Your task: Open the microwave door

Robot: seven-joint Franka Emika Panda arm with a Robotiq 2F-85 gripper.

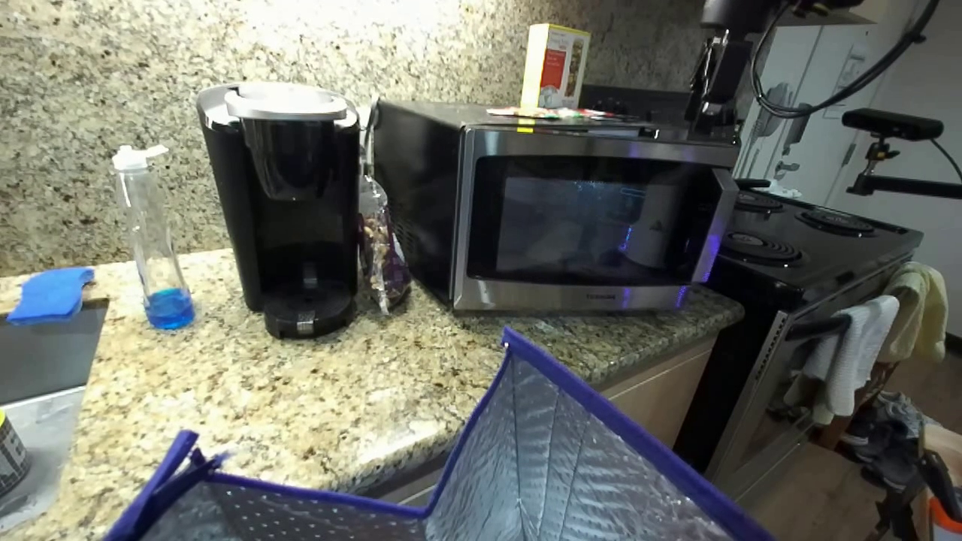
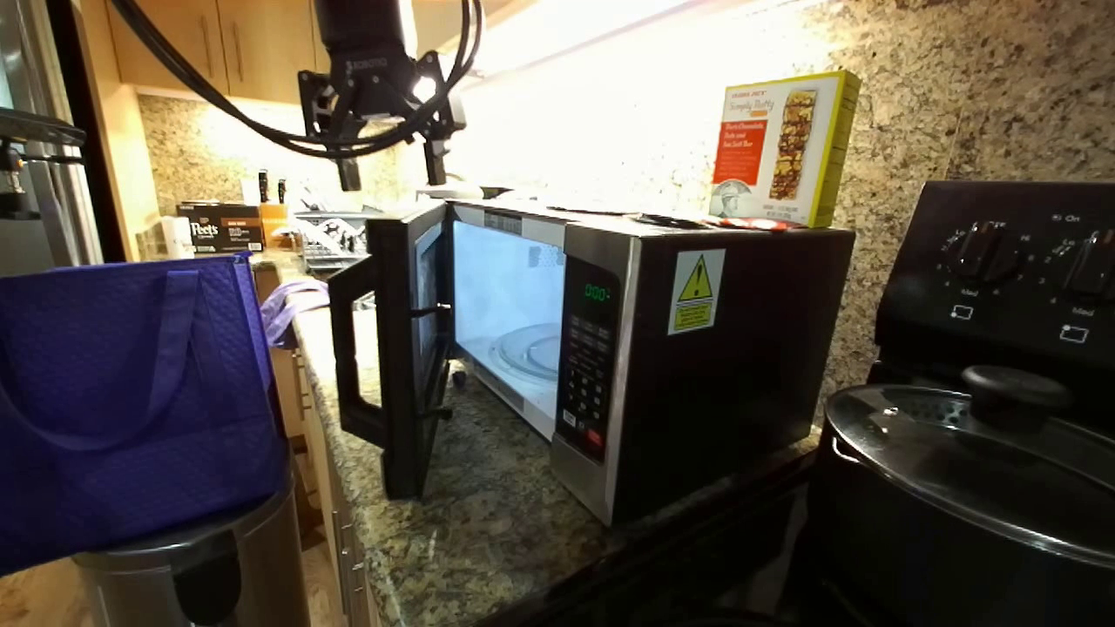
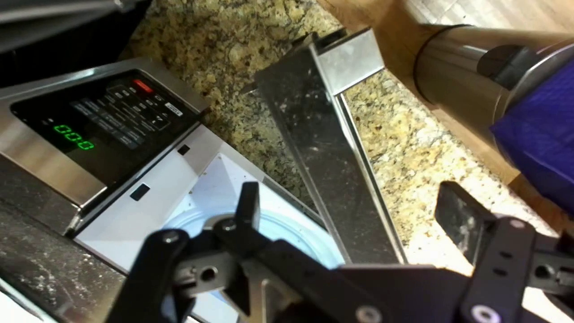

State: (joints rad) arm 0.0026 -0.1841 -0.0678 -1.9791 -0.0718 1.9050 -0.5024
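The microwave [image 2: 697,374] sits on the speckled counter [image 2: 488,531] in front of me. Say it is the middle of a clock in an exterior view. The microwave door [image 2: 402,366] is open and sticks out at nine o'clock, with its handle [image 2: 342,348] on the outside. Light shines inside on a round glass plate [image 2: 527,353], and green zeros [image 2: 596,293] glow on the front. The gripper [image 2: 392,170] hangs at ten o'clock, higher than the door and apart from it. In the wrist view, its fingers [image 3: 462,220] are spread wide. A snack box [image 2: 775,152] stands on top at one o'clock. A black pot [image 2: 958,514] sits at four o'clock, and a purple bag [image 2: 139,392] is well away at nine. In an exterior view, the coffee maker [image 1: 285,180] stands at nine o'clock from the microwave, and a bottle [image 1: 155,237] with blue stuff is past it.
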